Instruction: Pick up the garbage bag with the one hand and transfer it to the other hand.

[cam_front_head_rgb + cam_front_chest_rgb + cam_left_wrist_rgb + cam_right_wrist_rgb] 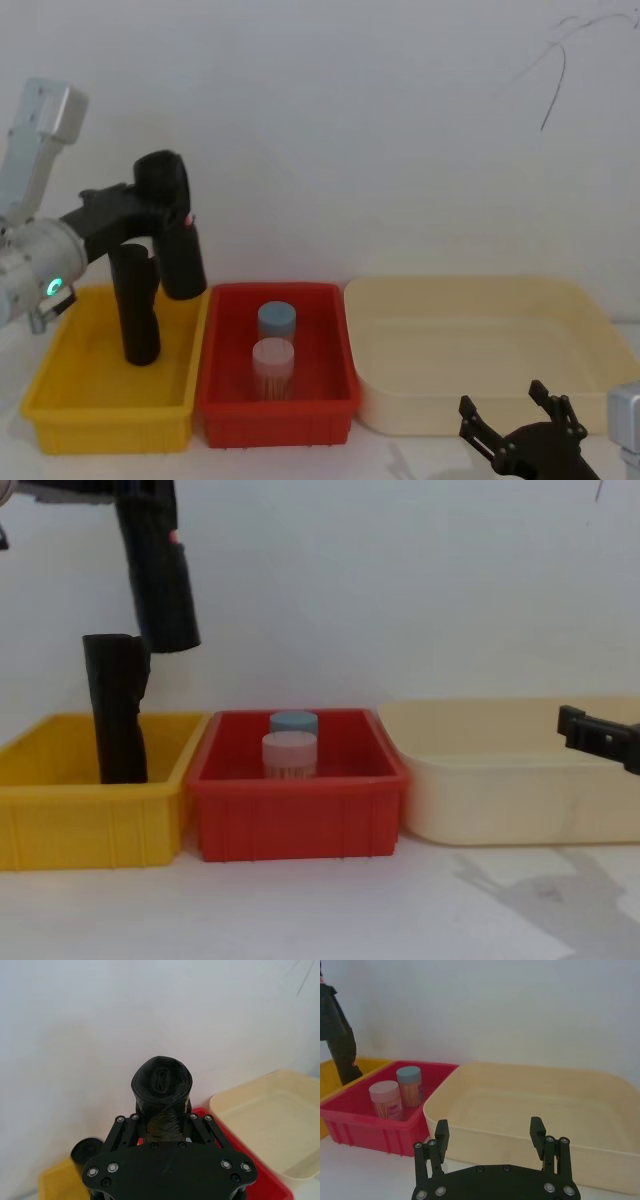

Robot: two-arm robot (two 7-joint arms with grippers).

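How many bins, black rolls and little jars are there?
Bins: 3 (yellow bin, red bin, cream bin)
Black rolls: 2 (garbage bag in the left gripper, other black roll standing in the yellow bin)
Jars: 2 (blue-lidded jar, pink-lidded jar, both in the red bin)
Total: 7

The left gripper [162, 1120] is black with silver screws [113, 1167]. Its silver-grey arm [30, 255], at nine o'clock in the head view, carries a green light [53, 288]. The right gripper [489, 1129] is black too.
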